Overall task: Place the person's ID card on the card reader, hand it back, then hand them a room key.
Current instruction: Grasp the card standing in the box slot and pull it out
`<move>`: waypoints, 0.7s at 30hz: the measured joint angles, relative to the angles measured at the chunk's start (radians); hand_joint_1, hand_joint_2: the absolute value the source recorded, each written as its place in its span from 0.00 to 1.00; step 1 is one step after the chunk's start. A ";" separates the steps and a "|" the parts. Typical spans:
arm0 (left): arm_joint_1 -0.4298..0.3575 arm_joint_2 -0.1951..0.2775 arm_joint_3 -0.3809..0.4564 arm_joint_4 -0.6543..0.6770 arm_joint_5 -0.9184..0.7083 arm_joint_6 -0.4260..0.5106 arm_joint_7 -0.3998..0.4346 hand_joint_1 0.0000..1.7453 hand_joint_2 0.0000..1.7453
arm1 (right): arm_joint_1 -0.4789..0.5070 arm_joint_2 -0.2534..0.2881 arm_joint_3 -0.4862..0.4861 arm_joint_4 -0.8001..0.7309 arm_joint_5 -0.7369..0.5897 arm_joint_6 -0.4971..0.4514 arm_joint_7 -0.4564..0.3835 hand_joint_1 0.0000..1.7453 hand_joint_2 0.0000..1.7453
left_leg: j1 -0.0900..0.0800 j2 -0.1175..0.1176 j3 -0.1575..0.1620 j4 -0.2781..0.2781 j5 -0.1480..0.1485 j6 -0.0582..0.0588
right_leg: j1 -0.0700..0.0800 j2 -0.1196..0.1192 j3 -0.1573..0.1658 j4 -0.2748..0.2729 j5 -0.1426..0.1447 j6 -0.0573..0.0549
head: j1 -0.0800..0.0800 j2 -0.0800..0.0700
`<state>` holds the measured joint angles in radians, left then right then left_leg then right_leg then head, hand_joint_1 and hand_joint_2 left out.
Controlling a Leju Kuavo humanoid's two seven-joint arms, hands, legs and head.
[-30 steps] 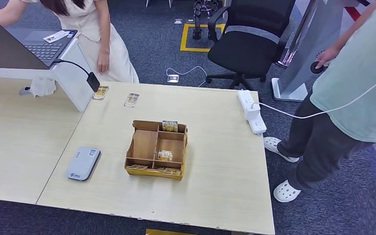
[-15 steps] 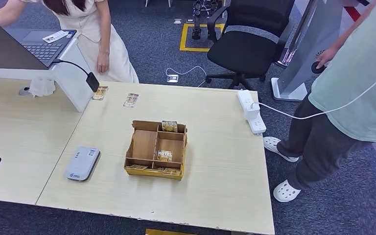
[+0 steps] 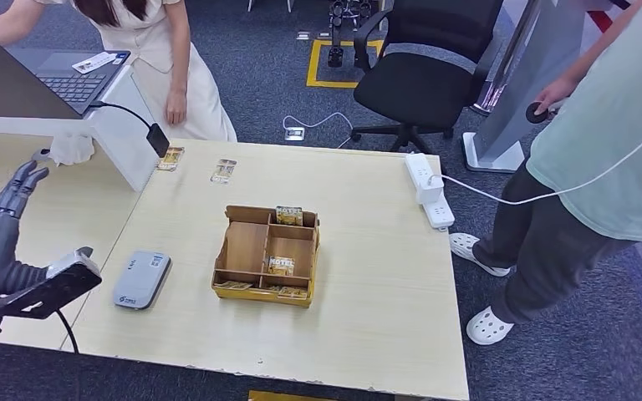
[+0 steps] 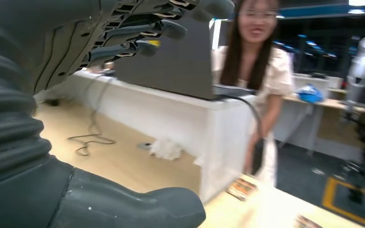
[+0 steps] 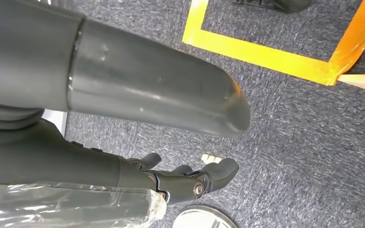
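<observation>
My left hand (image 3: 12,196) is raised over the left table with its fingers spread and nothing in it. In the left wrist view the same hand (image 4: 43,47) faces a smiling person (image 4: 254,71) behind a white counter. The grey card reader (image 3: 142,278) lies flat on the table, to the right of my left forearm. A cardboard divider box (image 3: 249,246) in the table's middle holds several yellow hotel key cards (image 3: 282,265). A white card (image 3: 96,61) rests on the laptop (image 3: 71,79) near the person in cream (image 3: 163,58). My right hand (image 5: 180,180) hangs over the carpet, holding nothing.
Two loose key cards (image 3: 172,157) (image 3: 224,170) lie at the table's far edge by the white counter (image 3: 121,138). A power strip (image 3: 429,188) sits at the right edge. A second person in a green shirt (image 3: 610,159) stands to the right; an office chair (image 3: 426,71) is behind.
My left arm has risen from below the picture's left edge to over the left table, with the hand spread. The things on the table have not moved.
</observation>
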<state>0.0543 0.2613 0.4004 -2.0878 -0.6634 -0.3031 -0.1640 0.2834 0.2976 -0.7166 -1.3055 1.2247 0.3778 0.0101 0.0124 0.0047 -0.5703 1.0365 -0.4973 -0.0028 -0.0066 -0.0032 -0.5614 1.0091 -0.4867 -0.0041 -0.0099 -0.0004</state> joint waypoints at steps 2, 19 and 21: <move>-0.004 0.036 -0.061 0.000 -0.002 -0.003 -0.010 0.00 1.00 | -0.004 0.000 -0.010 0.009 0.017 -0.001 -0.011 0.00 0.00 | 0.000 0.000 0.000 0.000 0.000 0.000 | 0.000 0.000 0.001 0.000 0.000 0.000 | 0.000 0.000; -0.108 0.237 -0.625 0.048 -0.106 0.004 -0.036 0.00 1.00 | -0.034 0.000 -0.063 0.078 0.136 -0.009 -0.091 0.00 0.00 | 0.000 0.000 -0.001 0.000 0.000 0.000 | 0.000 0.000 0.001 0.000 0.000 0.000 | 0.000 0.000; -0.118 0.250 -0.687 0.063 -0.124 0.009 -0.033 0.00 1.00 | -0.042 0.000 -0.072 0.089 0.150 -0.012 -0.101 0.00 0.00 | 0.000 0.000 -0.001 0.000 0.000 0.000 | 0.000 0.000 0.001 0.000 0.000 0.000 | 0.000 0.000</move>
<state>-0.0641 0.5114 -0.2869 -2.0252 -0.7878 -0.2945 -0.1967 0.2409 0.2974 -0.7883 -1.2161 1.3743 0.3662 -0.0913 0.0124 0.0044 -0.5717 1.0365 -0.4973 -0.0029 -0.0066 -0.0037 -0.5606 1.0095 -0.4867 -0.0041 -0.0099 -0.0004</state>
